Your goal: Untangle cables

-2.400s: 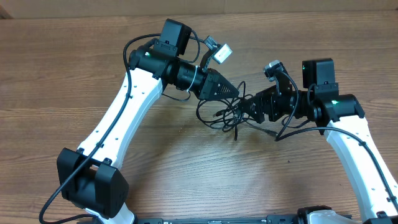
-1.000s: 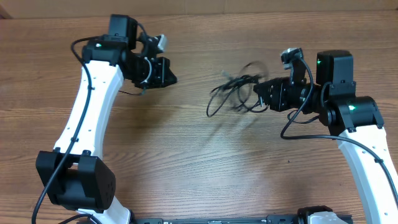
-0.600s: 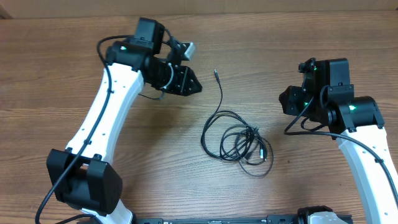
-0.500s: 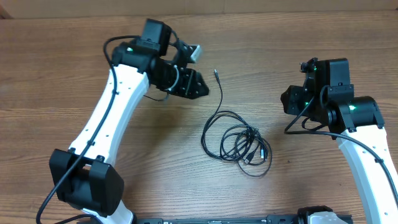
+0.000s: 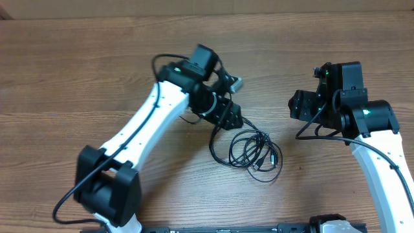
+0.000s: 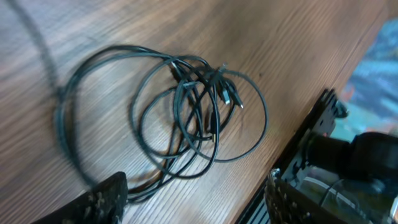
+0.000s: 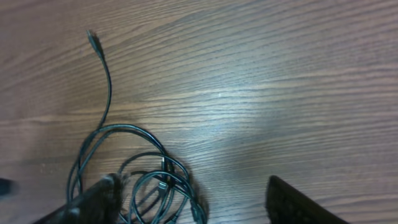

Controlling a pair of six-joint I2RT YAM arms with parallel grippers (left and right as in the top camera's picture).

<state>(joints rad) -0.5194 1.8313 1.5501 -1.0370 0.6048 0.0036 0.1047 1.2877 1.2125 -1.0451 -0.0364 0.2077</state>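
We see the left hand and right hand both spread wide, gripping nothing. The cables lie in a tangled loose coil on the bench. The left hand is at its top-left loop, the right hand apart.

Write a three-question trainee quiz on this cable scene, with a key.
1. True or false: the left gripper and the right gripper both have their jaws open, and neither clamps the cables.
2. Which gripper is nearer the cables? A: left. B: right. C: both equally near.
3. Fill in: the cables lie in overlapping loops on the wooden ___.

Key: 1 true; 2 A; 3 table.
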